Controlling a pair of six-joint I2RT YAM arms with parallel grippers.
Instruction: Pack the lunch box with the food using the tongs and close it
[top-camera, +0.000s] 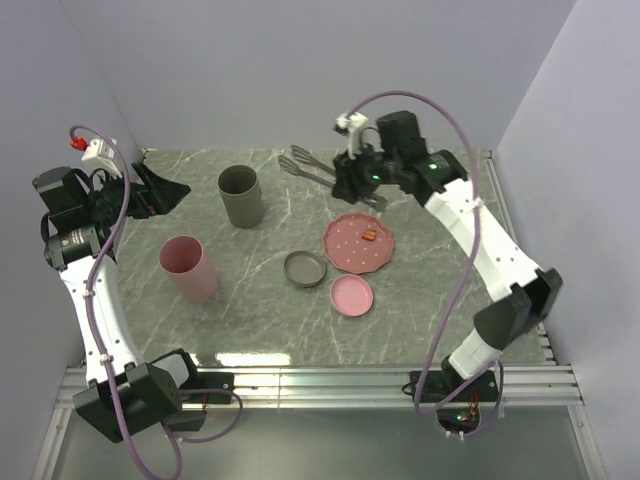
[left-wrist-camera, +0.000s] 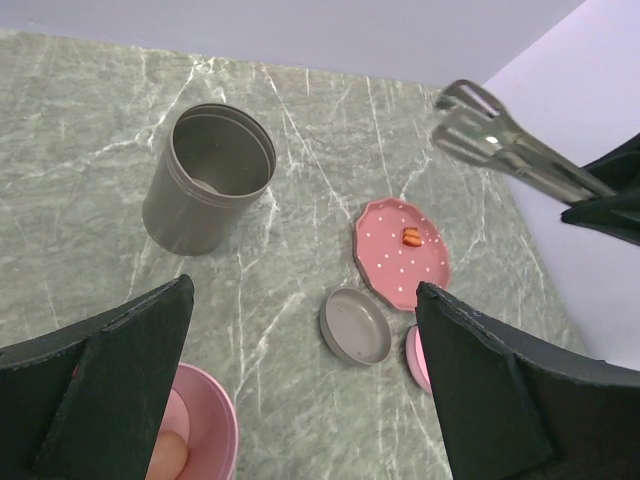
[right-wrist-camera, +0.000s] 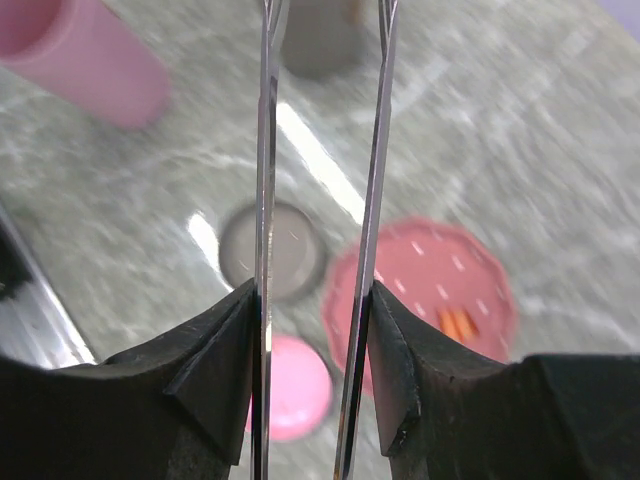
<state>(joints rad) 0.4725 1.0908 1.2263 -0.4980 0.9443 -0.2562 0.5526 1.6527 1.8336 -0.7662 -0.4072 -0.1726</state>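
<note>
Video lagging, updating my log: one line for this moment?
right end effector: gripping tongs | left end effector: open | sausage bits: on pink plate | grey lid, pink lid: off

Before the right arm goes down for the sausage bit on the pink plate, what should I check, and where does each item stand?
1. Tongs clamped in right gripper: ok.
2. Tong arms spread: ok.
3. Sausage bit lying uncovered on pink plate: ok.
4. Tong tips above the plate: not ok, they are off to one side of it.
5. Left gripper open, away from the plate: ok.
6. Pink container open: ok.
</note>
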